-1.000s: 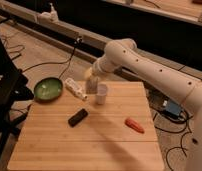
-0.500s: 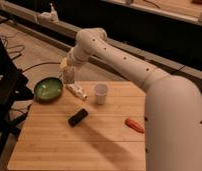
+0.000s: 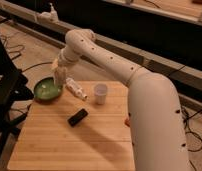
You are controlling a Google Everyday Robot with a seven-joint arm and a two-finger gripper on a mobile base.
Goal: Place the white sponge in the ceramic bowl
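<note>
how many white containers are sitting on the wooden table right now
2: a white cup near the back middle, and a white bottle lying left of it, beside the gripper by the green bowl.

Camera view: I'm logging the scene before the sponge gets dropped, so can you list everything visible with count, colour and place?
Bowl: one, green, table's far-left corner.
Sponge: one, off-white, held well above the bowl's right rim.
Bottle: one, white, lying on the table right of the bowl.
Cup: one, white, upright right of the bottle.
Bar: one, black, flat, mid-table.
Orange object: one, mostly hidden behind the arm.
Table: one, light wood.
Arm: one, white, reaching across from the right.
Gripper: one, over the bowl's edge.
</note>
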